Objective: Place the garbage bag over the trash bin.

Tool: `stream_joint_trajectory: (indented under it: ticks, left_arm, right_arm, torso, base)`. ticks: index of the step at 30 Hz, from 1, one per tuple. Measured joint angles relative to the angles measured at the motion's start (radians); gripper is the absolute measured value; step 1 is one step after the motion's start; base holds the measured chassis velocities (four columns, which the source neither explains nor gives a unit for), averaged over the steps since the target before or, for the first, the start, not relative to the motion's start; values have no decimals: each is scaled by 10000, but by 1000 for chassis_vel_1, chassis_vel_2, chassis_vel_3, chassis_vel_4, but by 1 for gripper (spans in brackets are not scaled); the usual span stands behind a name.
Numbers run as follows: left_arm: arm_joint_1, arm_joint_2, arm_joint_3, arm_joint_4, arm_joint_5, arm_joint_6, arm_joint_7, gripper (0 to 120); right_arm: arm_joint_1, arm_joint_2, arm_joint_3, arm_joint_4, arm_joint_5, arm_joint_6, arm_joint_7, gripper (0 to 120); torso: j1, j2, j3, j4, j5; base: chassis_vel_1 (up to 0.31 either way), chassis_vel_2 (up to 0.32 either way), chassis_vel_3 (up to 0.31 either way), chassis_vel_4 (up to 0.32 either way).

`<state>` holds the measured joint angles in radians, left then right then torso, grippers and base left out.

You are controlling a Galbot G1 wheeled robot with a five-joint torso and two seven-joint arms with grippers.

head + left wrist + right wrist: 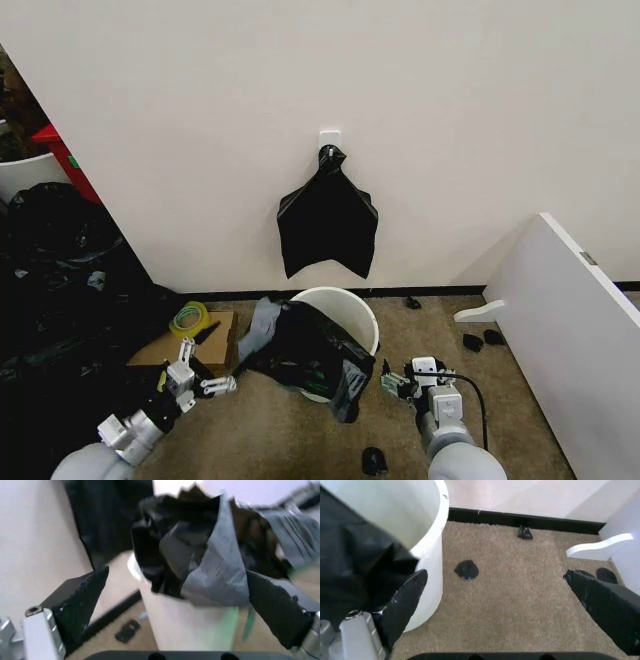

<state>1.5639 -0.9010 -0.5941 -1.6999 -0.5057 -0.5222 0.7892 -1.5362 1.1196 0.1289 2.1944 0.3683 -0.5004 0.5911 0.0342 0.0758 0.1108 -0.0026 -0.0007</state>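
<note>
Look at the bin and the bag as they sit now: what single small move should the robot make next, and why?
Probably the left gripper, open beside the bin, should close in on the garbage bag's bunched near edge. The bag drapes over just the front-left of the trash bin, whose far rim is bare. The right gripper is open, holding nothing.

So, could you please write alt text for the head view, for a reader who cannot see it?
A black garbage bag lies crumpled over the near-left part of a white trash bin standing on carpet by a wall, its far rim uncovered. The open left gripper and the open right gripper sit low on either side, touching neither. Another black bag hangs on the wall above.
</note>
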Motion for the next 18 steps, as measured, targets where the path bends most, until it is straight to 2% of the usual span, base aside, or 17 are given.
stream_joint_trajectory:
  ticks: [1, 2, 6, 15, 18]
  left_arm:
    - [-103, -28, -121, 246, 3, 19, 487, 100]
    - [-103, -28, -121, 246, 3, 19, 487, 100]
    - [-352, -185, -517, 958, 237, 107, 2254, 100]
    - [-750, -413, -546, 1766, 974, -242, 3037, 100]
    - [-976, -565, -488, 2130, 1104, -391, 3743, 100]
  right_arm:
    - [-19, -4, 5, 13, -9, 0, -1, 100]
    - [-19, -4, 5, 13, -9, 0, -1, 100]
    - [-49, -12, 10, 42, -44, 0, -3, 100]
    - [-11, -4, -45, 17, -69, 1, -29, 100]
    - [52, 40, -91, -90, -86, 4, -47, 100]
  torso:
    - [0, 0, 0, 2, -1]
    - [0, 0, 0, 2, -1]
    - [0, 0, 0, 3, 0]
    - [0, 0, 0, 1, 0]
    - [0, 0, 0, 1, 0]
  base:
    - [0, 0, 0, 0]
    - [0, 0, 0, 0]
    - [0, 0, 0, 0]
    - [0, 0, 0, 0]
    - [0, 0, 0, 0]
